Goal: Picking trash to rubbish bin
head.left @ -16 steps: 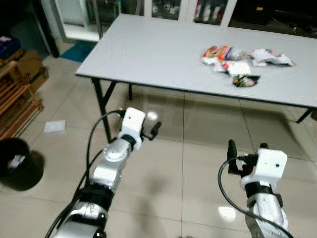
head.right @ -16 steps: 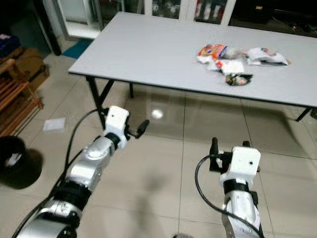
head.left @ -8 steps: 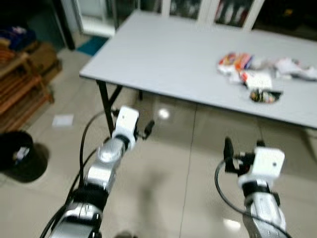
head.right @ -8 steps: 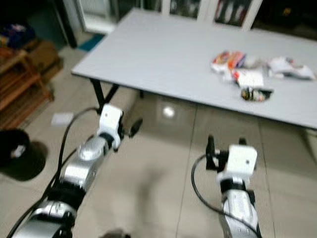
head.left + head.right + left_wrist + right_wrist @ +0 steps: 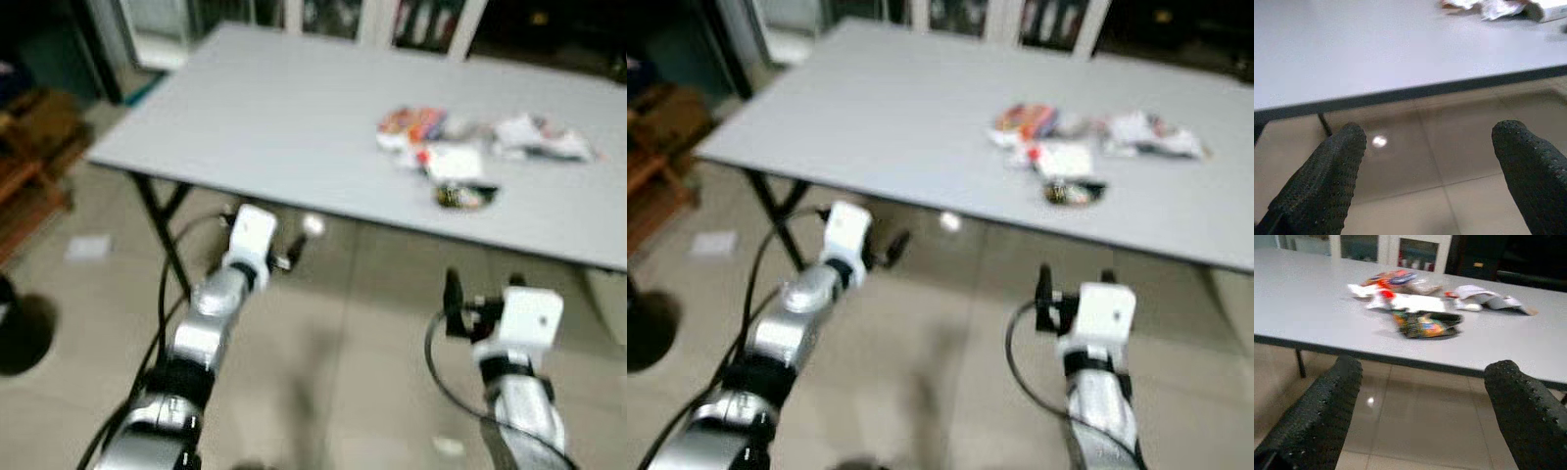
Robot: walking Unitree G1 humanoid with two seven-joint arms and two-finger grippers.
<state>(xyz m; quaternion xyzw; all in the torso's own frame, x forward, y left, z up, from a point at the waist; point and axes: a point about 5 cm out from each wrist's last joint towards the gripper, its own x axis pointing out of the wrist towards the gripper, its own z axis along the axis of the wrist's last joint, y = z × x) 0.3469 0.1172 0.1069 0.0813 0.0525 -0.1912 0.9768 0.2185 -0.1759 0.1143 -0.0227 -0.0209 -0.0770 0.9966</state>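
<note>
In front of the table's near edge, over the tiled floor, both grippers are held out in front with their fingers spread and nothing between them. The right gripper looks straight at the trash: a dark, colourful wrapper lies closest to the edge, with white and orange packets behind it and a crumpled white wrapper off to one side. The left gripper faces a bare stretch of the grey table, with the trash far off at that view's corner. The head views are blurred, so the robot is probably on the move. The step in hand looks like the approach. Next, it must close in and bring the right gripper in over the tabletop before reaching for the dark wrapper.
</note>
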